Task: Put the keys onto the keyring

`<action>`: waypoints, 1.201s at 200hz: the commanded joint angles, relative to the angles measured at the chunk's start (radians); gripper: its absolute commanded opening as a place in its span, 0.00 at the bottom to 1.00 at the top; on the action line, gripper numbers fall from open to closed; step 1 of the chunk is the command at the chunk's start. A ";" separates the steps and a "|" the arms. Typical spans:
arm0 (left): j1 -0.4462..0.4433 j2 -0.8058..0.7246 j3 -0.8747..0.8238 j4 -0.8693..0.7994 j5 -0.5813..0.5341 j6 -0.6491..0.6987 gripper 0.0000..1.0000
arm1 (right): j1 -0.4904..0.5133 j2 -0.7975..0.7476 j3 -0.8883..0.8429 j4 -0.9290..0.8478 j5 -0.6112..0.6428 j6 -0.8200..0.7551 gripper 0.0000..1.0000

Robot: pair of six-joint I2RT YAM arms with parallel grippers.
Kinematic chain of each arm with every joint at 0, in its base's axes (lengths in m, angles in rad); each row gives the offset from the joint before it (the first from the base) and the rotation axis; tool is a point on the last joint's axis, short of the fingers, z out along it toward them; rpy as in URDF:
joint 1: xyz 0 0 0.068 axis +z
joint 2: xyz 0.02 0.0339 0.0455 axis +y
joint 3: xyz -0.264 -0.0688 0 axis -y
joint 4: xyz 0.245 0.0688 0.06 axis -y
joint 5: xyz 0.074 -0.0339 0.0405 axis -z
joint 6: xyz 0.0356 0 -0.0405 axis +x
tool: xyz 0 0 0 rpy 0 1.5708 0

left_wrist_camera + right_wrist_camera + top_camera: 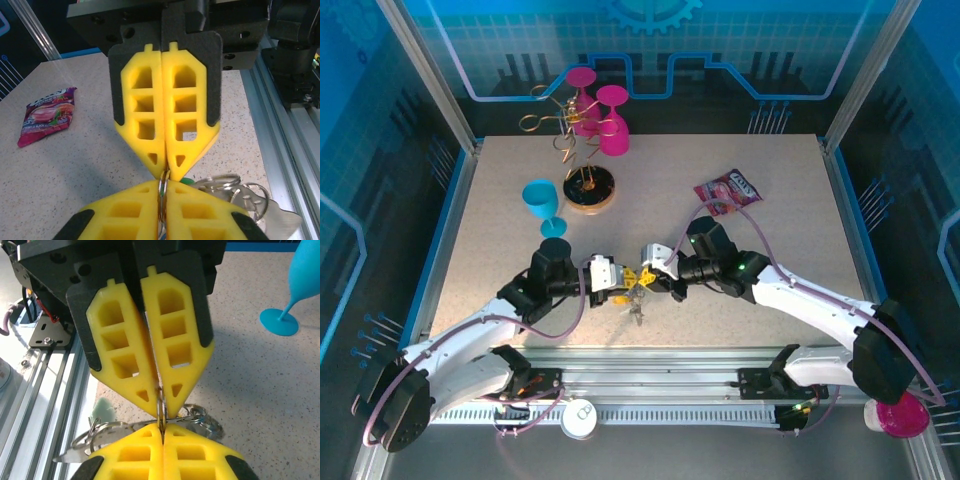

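Note:
My two grippers meet tip to tip well above the table's near middle. The left gripper (626, 289) (164, 184) is slightly open around the keyring (163, 196), a thin metal loop seen edge-on between its yellow fingers. From the opposite side, the right gripper (647, 279) (163, 427) is shut on the same keyring (161, 407). A bunch of keys (636, 312) on small rings hangs below the tips. In the left wrist view the keys (252, 202) lie to the right, with a green head (186, 180) peeking out. The right wrist view shows keys (92, 442) at lower left.
A blue cup (542, 200) stands behind the left arm. A gold looped wire stand (588, 185) on a black base and two pink cups (605, 120) sit at the back. A snack packet (728, 190) lies back right. The aluminium rail (280, 140) runs close beside the grippers.

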 commanded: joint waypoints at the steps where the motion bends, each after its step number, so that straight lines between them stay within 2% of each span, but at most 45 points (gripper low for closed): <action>1: -0.006 -0.015 0.052 -0.095 -0.014 0.059 0.12 | 0.036 0.019 0.105 -0.146 0.039 -0.103 0.00; 44: -0.007 -0.002 0.115 -0.237 -0.050 0.122 0.11 | 0.101 0.098 0.268 -0.383 0.124 -0.222 0.00; 66: -0.007 0.000 0.122 -0.246 -0.044 0.125 0.09 | 0.118 0.120 0.312 -0.406 0.132 -0.224 0.00; 81: -0.007 -0.003 0.126 -0.247 -0.029 0.123 0.00 | 0.118 0.119 0.316 -0.390 0.141 -0.202 0.00; 93: -0.007 -0.011 0.116 -0.228 -0.020 0.117 0.00 | 0.101 0.096 0.290 -0.339 0.137 -0.154 0.00; 119: -0.005 -0.038 0.071 -0.151 0.005 0.110 0.00 | 0.036 0.021 0.183 -0.191 0.054 -0.035 0.26; 141: -0.006 -0.051 0.020 -0.054 0.018 0.117 0.00 | -0.008 -0.024 0.096 -0.097 -0.015 0.037 0.33; 207: -0.006 -0.060 0.009 -0.044 0.030 0.135 0.00 | -0.021 -0.016 0.059 -0.072 -0.049 0.051 0.34; 240: -0.005 -0.066 0.010 -0.051 0.028 0.137 0.00 | -0.021 -0.001 0.063 -0.069 -0.061 0.050 0.26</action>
